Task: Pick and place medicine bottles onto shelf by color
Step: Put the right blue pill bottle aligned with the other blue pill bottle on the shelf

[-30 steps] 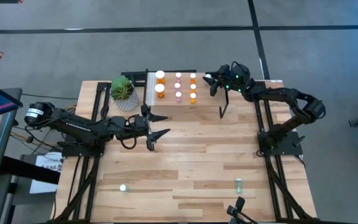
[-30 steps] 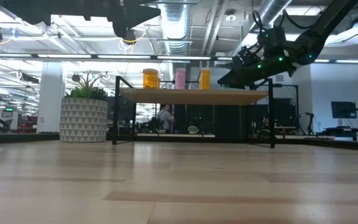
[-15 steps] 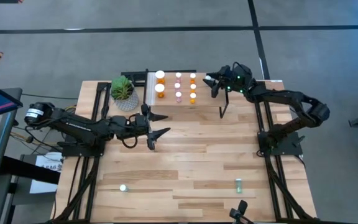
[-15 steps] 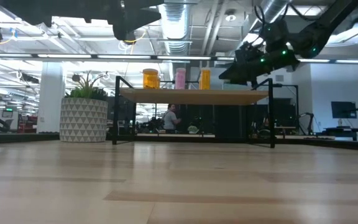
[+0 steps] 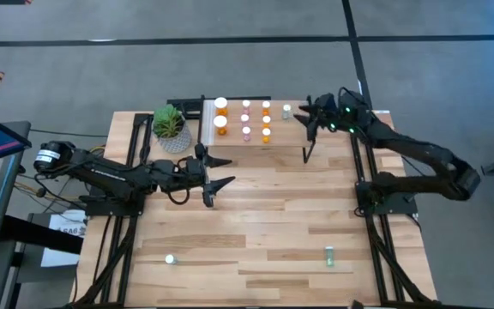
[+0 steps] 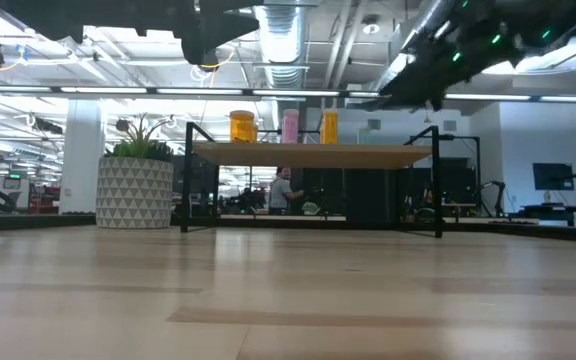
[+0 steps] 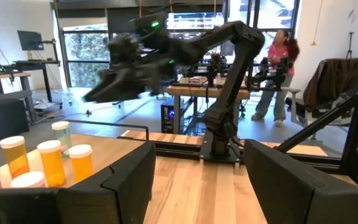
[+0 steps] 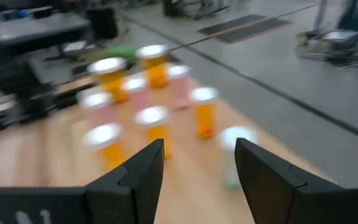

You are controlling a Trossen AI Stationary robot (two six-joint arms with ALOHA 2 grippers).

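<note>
Plank bench (image 5: 264, 215): green bottle (image 5: 287, 112) newly released on shelf (image 5: 256, 142); right gripper (image 5: 312, 118) spread, empty, withdrawn beside it.

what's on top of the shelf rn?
On the shelf: two large orange bottles, six small pink and orange bottles, and one green-teal bottle standing apart. The high view shows them all; contents can't be seen.

Shelf (image 5: 294, 129) w/ bottles (image 5: 246, 119); table (image 5: 264, 215): plant (image 5: 170, 127), 2 bottles.
</note>
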